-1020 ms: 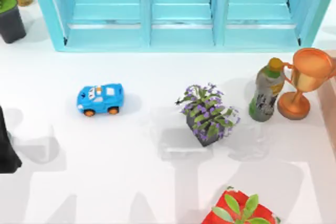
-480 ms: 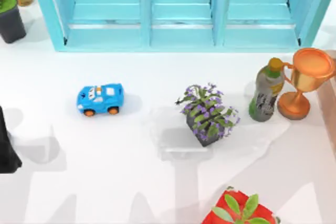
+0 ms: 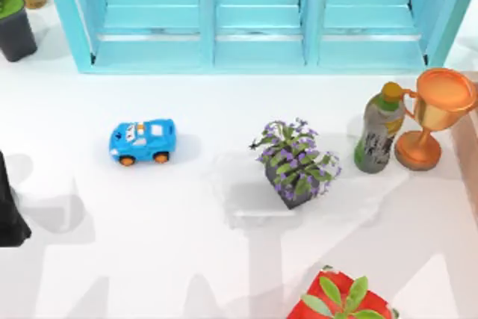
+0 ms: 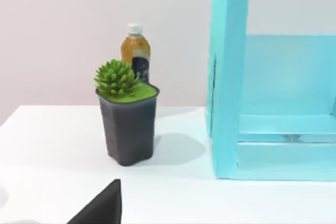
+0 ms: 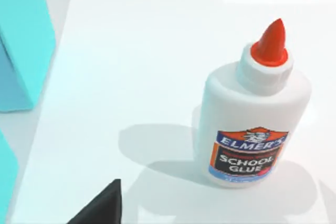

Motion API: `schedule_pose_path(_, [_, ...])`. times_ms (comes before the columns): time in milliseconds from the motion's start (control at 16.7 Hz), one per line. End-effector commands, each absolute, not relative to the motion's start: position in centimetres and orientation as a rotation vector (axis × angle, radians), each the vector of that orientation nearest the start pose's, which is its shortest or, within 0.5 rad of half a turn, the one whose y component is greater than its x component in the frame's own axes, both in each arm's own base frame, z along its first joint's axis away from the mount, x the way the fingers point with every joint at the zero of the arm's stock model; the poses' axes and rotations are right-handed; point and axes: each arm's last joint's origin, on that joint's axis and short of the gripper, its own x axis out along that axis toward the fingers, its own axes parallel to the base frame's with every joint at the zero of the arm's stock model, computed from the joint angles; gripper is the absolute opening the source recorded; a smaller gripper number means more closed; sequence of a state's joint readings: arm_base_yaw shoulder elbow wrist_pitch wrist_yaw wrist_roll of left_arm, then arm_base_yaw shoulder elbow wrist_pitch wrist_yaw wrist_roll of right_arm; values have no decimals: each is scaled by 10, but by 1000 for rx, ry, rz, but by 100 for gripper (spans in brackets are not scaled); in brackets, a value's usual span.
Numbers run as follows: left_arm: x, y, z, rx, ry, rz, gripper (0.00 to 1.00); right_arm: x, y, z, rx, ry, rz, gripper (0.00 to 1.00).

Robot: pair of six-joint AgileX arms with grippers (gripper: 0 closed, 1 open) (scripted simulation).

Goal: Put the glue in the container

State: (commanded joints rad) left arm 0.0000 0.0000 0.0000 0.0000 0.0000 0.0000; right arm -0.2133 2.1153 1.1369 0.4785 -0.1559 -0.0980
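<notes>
A white glue bottle (image 5: 251, 114) with a red tip stood upright on the white bench (image 5: 147, 51) in the right wrist view. Its label said school glue. A dark corner of the right arm's own gear poked in at the edge of that view, and I could not tell if the right hand was apart or together. The bottle stood free, with nothing touching it.

The big blue container (image 3: 254, 16) sat along the far side of the bench in the top view. It had three open boxes side by side.

A small blue toy car (image 3: 143, 140) sat on the left part of the bench. A pot of purple flowers (image 3: 294, 162) stood near the middle. A green drink bottle (image 3: 379, 128) stood just beside an orange trophy cup (image 3: 433, 113) on the right. A red pot with green leaves (image 3: 342, 300) sat at the near edge.

In the left wrist view, a dark pot with a green spiky plant (image 4: 127, 116) stood next to the container's side wall, with a tea bottle (image 4: 136, 51) behind it. I could not tell the left hand's state either.
</notes>
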Motion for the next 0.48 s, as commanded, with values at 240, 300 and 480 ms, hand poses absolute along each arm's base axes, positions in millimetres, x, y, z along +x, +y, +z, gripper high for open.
schedule_pose_path(240, [106, -1, 160, 0, 0, 0, 100, 454, -95, 108, -15, 497, -17, 100])
schedule_pose_path(300, [106, -1, 160, 0, 0, 0, 100, 462, -97, 106, -15, 498, -17, 100])
schedule_pose_path(480, [106, -1, 160, 0, 0, 0, 100, 488, -100, 94, -16, 493, -19, 100])
